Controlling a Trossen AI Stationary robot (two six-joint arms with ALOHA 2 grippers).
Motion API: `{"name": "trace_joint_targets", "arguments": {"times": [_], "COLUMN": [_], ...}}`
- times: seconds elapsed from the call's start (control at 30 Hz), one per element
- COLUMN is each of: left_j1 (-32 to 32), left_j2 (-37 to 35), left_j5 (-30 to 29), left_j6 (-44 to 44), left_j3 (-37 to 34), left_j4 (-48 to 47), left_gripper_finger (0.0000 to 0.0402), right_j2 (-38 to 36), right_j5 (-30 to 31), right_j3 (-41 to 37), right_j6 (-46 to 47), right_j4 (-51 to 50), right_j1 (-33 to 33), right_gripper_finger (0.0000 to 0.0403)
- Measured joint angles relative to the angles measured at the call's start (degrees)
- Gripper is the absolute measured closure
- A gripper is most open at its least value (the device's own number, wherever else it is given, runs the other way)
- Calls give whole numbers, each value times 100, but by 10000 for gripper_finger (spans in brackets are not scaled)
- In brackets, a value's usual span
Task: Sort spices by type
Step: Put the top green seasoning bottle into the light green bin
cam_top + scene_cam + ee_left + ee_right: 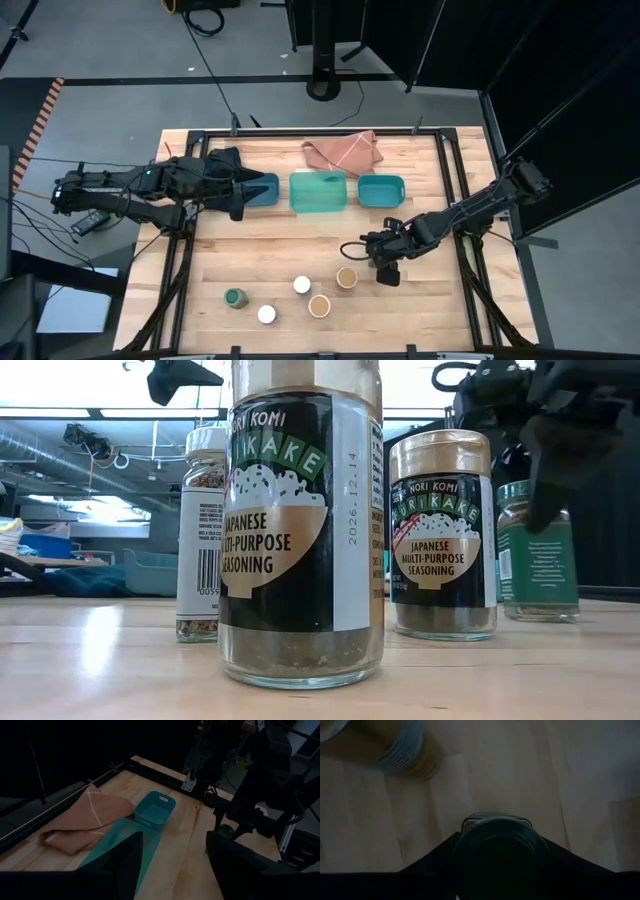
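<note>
Spanning most of the high view, a pale wooden-plank table (270,250) with a black frame carried everything.

The left arm reached in from its side, and the left gripper (240,196) hung over the small teal plastic tray (266,188) at the left end of the back row. Its claw stood open, with nothing between the dark fingers (122,865).

The right arm stretched from the far side toward the front of the table. The right gripper (388,272) was down over a green-lidded glass spice jar (537,565), which stood upright on the wood. Whether the claw had actually clamped on that jar could not be told.

A larger, paler teal tray (320,192) sat in the middle of the back row, with another small teal tray (381,189) to its right. A crumpled pinkish-tan cloth (343,152) lay behind them.

Five more jars stood upright near the front edge:
- One tan-lidded seasoning jar (346,277) stood just beside the right gripper.
- A second tan-lidded jar (319,305) stood nearer the front.
- One white-lidded jar (302,285) stood left of those.
- Another white-lidded jar (266,314) stood further left and forward.
- The other green-lidded jar (235,297) stood at the left of the group.
</note>
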Motion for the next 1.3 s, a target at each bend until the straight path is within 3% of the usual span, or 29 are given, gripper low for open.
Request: {"name": "trace_joint_targets", "arguments": {"times": [0.37, 0.63, 0.8, 1.03, 1.3], "left_j1": [0, -1, -1, -1, -1], "left_j2": [2, 2, 2, 4, 4], "left_j5": [-15, -16, -16, -92, -162], "left_j6": [2, 2, 2, -4, -9], "left_j3": [0, 0, 0, 0, 0], "left_j4": [0, 0, 0, 0, 0], "left_gripper_finger": [178, 178, 178, 178, 178], "right_j2": [-455, -1200, -1528, -1300, -569], "right_j5": [-243, -204, 179, 263, 119], "right_j3": [410, 879, 957, 957, 955], "right_j6": [-553, -1173, -1145, -652, -110], "right_j4": [-657, -927, -999, -1019, -1097], "right_j1": [-872, -1979, -2809, -3613, -3722], "right_gripper_finger": [201, 201, 201, 201, 191]}}
